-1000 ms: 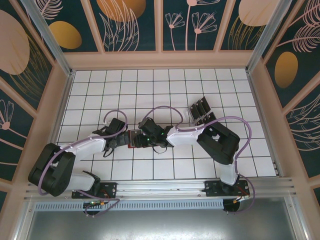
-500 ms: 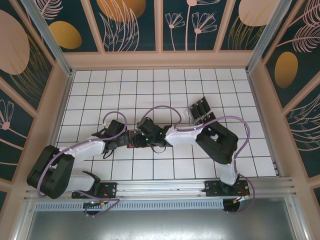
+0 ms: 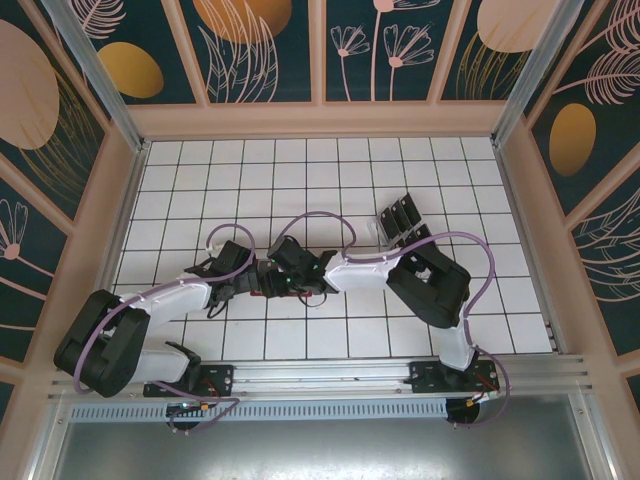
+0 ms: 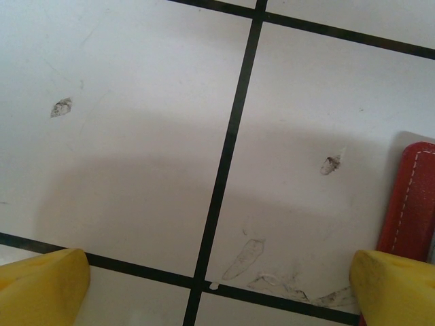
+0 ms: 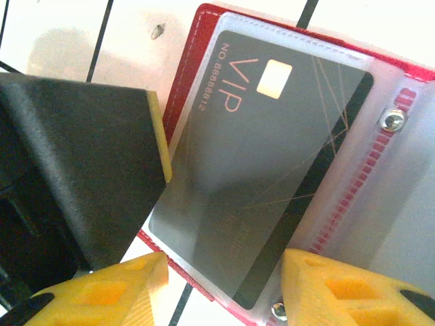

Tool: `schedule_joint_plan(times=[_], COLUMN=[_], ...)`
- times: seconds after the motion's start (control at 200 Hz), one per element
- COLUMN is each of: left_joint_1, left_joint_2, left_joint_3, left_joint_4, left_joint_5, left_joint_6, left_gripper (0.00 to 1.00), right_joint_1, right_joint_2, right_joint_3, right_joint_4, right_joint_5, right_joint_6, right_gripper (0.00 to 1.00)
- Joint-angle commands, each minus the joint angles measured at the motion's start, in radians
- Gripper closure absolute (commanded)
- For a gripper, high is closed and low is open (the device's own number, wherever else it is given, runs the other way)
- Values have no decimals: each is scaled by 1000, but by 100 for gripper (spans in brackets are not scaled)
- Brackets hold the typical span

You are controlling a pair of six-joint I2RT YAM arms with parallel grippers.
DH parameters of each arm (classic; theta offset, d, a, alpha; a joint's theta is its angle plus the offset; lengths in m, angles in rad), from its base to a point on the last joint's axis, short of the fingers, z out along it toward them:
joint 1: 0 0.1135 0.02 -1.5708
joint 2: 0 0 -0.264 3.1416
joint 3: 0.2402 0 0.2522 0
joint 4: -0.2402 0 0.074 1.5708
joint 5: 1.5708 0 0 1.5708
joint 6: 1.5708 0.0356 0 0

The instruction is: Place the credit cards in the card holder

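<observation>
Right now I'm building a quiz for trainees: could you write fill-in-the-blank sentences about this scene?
The credit card under the clear sleeve is printed with the word ___. The card holder has a ___ cover. The left gripper, beside the holder, has its jaws ___.
Missing words: VIP; red; open.

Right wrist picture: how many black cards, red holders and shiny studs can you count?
Black card: 1
Red holder: 1
Studs: 2
Total: 4
</observation>
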Motion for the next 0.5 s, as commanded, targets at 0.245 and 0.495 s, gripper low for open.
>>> schedule_joint_plan(times=[0.245,0.495], left_joint_1=[-15,-15], left_joint_2=[40,23], left_joint_3=[-24,-7], left_joint_4=[14,-4], left_joint_5=[157,148], left_joint_6=[-38,-33], left_gripper=[2,1], right_joint_1=[-12,-40], right_joint_2=[-62,-126], right_joint_3=[-39,-90], right_joint_4=[0,10], right_joint_5=[-6,2], right_joint_6=[-16,-6], right_gripper=[47,47])
